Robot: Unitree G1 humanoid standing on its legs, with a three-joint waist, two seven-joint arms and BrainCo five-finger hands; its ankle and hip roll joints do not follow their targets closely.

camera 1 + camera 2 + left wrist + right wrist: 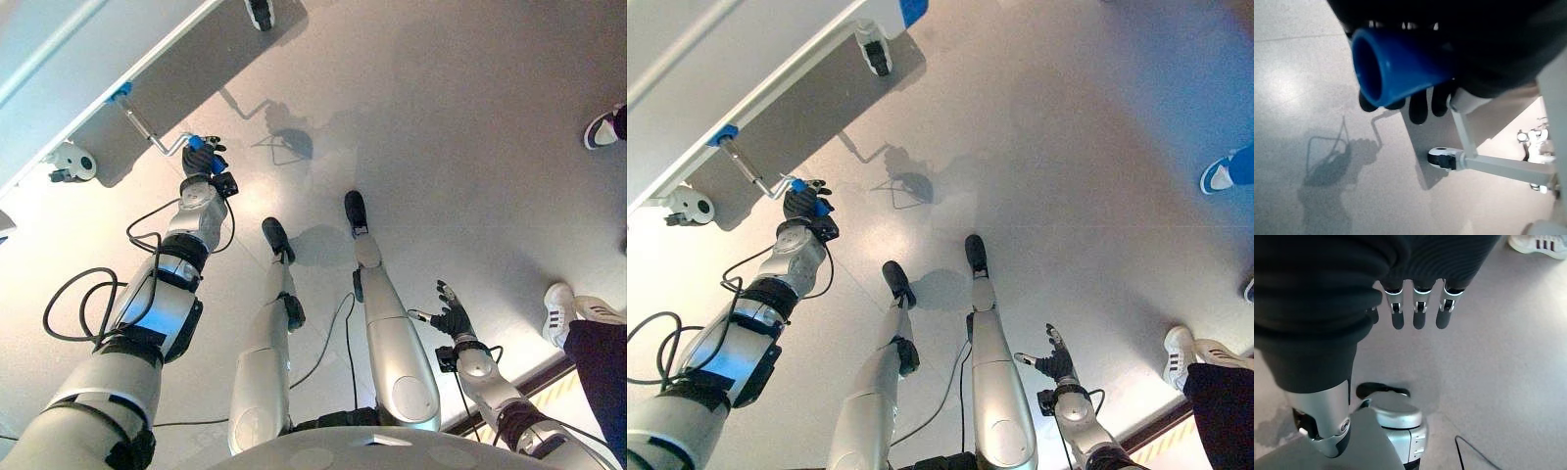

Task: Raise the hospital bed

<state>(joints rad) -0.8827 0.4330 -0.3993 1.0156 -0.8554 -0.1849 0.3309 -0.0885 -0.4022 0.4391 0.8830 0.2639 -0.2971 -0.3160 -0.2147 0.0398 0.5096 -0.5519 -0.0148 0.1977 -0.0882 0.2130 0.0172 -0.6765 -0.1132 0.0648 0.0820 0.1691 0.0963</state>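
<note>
Looking down from the head camera, we see the hospital bed running along the upper left, its pale frame edge slanting across the grey floor. From a blue fitting on the bed's edge a metal crank reaches out and bends toward a blue handle.

We note the left hand at the end of the outstretched left arm, wrapped round that blue handle. In the left wrist view the blue handle shows as a hollow tube end poking out from under the dark cover, with dark fingertips curled beneath it; the grip is closed round the tube.

We see two castor wheels under the bed: one near the left edge beside the crank, another at the top. The left wrist view also shows a castor behind the crank's bent arm.

We find the right hand low on the right, well apart from the bed, held over bare floor. Its fingers hang straight and spread, holding nothing.

A person's white shoe and dark trouser leg stand near the lower right edge; another shoe shows further up the right side.
</note>
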